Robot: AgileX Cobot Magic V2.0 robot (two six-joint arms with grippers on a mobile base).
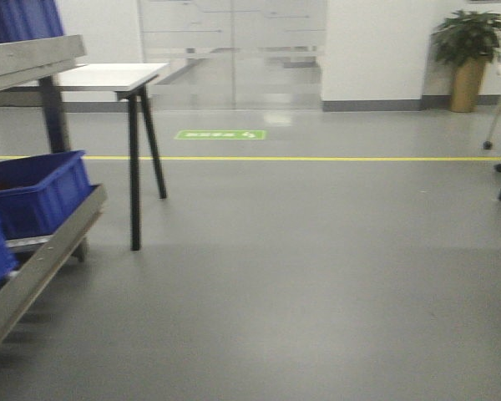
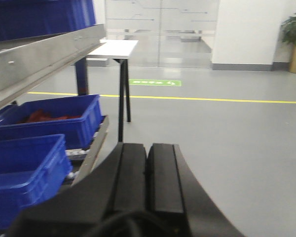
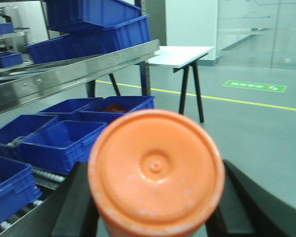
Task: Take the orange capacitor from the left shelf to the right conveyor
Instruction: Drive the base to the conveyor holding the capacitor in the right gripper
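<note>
Left jaws: pressed together with no gap, holding nothing; their dark pads (image 2: 160, 173) fill the bottom of the left wrist view and point out over the grey floor (image 2: 237, 143).

Right jaws: clamped on the orange capacitor (image 3: 155, 170), with a dark finger (image 3: 75, 207) showing at each side of the can.

Orange capacitor: off the left shelf (image 3: 74, 74) and carried in the air beside it, its flat round top turned to the right wrist camera. The printed side is hidden from view.

Left shelf: long stainless lip on a metal rack, with blue bins (image 3: 64, 138) above and below it.

Right conveyor: not in any view.

Handling, as judged: a rigid, smooth-walled cylinder, probably light for its size. The plastic-looking skin may slip or twist in the pads if swung fast. The best hold is across the middle of the side wall, pads flat on opposite faces, clear of the rim. The present grip sits below the top and its depth cannot be seen. Set it down upright; a can on its side would roll on a belt.
</note>
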